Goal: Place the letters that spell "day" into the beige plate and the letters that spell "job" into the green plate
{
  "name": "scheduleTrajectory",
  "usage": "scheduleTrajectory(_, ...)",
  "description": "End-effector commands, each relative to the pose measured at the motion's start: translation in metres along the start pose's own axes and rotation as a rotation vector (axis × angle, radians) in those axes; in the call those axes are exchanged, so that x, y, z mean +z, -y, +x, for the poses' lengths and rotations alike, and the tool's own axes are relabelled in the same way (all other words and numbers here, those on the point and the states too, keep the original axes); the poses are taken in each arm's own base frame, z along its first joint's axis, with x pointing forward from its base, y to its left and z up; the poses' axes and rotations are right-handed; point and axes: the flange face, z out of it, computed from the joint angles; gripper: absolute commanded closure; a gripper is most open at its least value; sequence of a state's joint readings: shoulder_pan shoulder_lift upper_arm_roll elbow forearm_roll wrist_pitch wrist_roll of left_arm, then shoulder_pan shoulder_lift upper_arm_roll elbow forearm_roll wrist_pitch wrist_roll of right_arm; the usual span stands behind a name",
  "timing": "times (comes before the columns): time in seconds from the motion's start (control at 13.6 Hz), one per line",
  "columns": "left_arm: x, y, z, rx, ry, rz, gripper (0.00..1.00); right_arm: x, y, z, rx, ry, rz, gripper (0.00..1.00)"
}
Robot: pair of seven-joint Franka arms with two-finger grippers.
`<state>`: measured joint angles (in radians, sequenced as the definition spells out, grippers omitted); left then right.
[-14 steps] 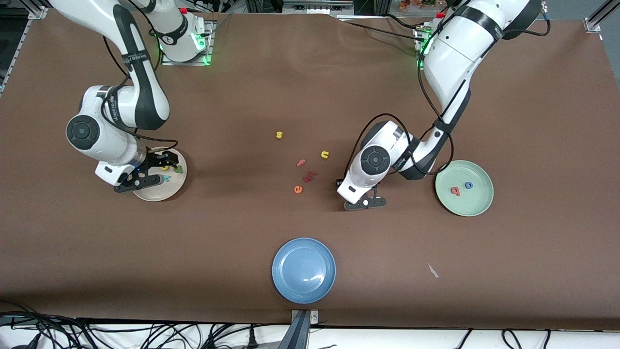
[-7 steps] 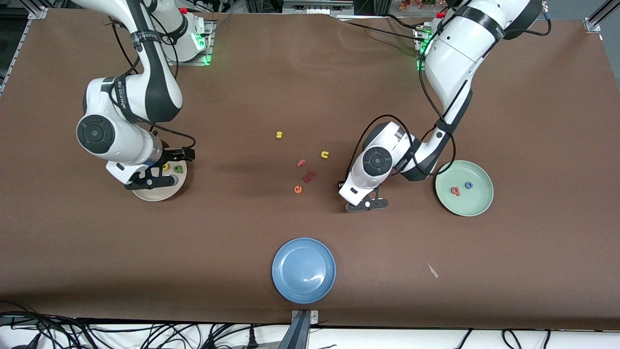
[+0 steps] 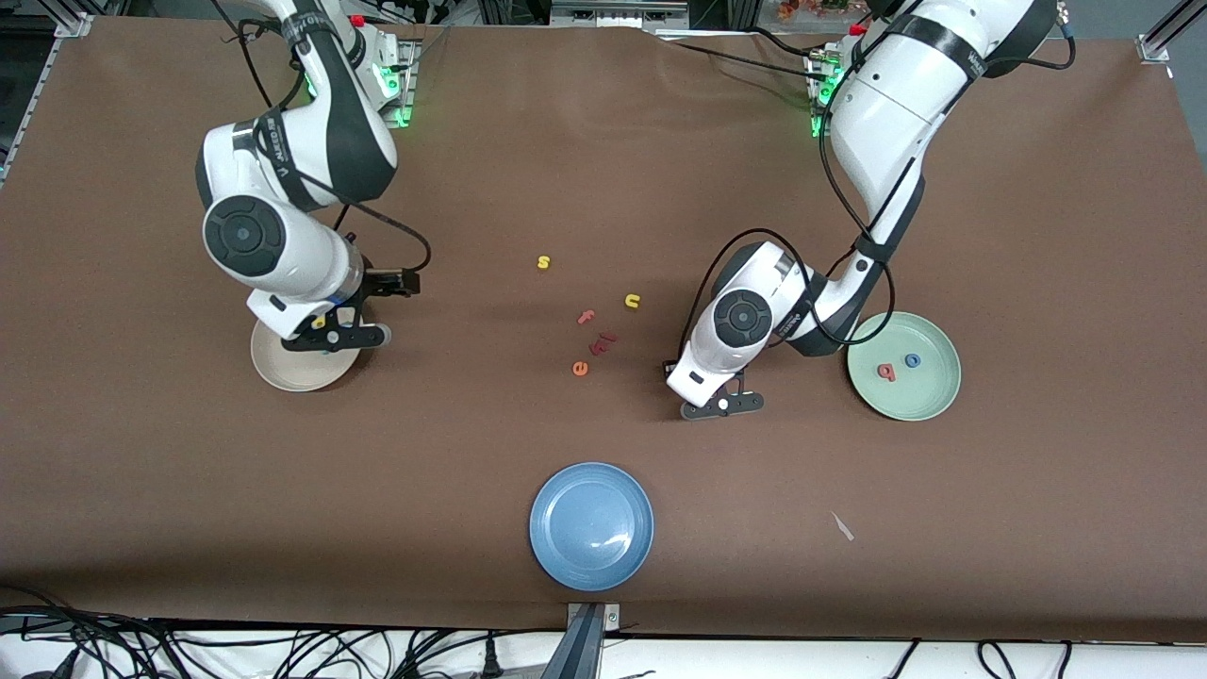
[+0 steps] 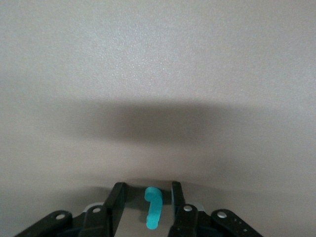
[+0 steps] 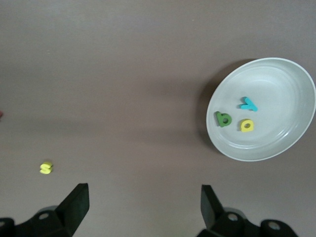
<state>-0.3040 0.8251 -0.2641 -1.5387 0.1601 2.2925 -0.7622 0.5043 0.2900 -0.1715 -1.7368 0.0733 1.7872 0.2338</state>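
Brown worktop (image 3: 1037, 236) carries the green plate (image 3: 929, 401), lying just beside the left tool (image 3: 721, 404) toward the left arm's end, with the b (image 3: 886, 372) and the o (image 3: 912, 359) already in it. The beige plate (image 3: 292, 372) lies partly under the right tool (image 3: 335, 335), which hangs wide open and empty and is rising away from the plate. The left tool is held low over the worktop, its fingers (image 4: 117, 202) narrowed about the teal j (image 4: 154, 210). A sliver of worktop is seen on either side of the letter, so no grip is judged to be made yet. The step in hand is taken to be the picking of the j. It would be done well if the fingers were brought in evenly until both touch, so that so small a piece is not flicked aside, and if it were then lifted straight before being carried over the green plate's rim. The j is shown only in the left wrist view, being hidden under the tool in the front view. The y (image 5: 249, 104), the a (image 5: 223, 119) and the d (image 5: 247, 126) are shown together in the beige plate only in the right wrist view.
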Motion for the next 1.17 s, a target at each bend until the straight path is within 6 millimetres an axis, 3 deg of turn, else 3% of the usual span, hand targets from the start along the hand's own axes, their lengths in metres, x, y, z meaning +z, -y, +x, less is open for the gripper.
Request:
scheduleTrajectory(0.0, 0.001, -0.006, 0.003, 0.023, -0.03, 0.016, 0.56, -0.036, -0.021, -0.019, 0.012, -0.009, 0.029, 0.0)
scheduleTrajectory(0.15, 0.001, -0.007, 0.002, 0.024, -0.031, 0.017, 0.58, -0.06, -0.041, -0.029, 0.021, -0.031, 0.039, 0.0)
scheduleTrajectory(0.29, 0.001, -0.007, 0.002, 0.024, -0.031, 0.017, 0.7, -0.089, -0.06, -0.043, 0.039, -0.078, 0.048, 0.0)
scheduleTrajectory(0.59, 0.001, -0.007, 0.002, 0.023, -0.031, 0.017, 0.84, -0.121, -0.101, -0.069, -0.055, -0.077, -0.039, 0.0)
scheduleTrajectory(0.95, -0.005, -0.007, 0.003, 0.021, -0.033, 0.017, 1.0, -0.144, -0.169, -0.087, 0.038, -0.066, -0.007, 0.0)
scheduleTrajectory(1.1, -0.014, -0.003, 0.007, 0.012, -0.04, 0.016, 1.0, -0.153, -0.184, -0.089, 0.024, -0.077, -0.003, 0.0)
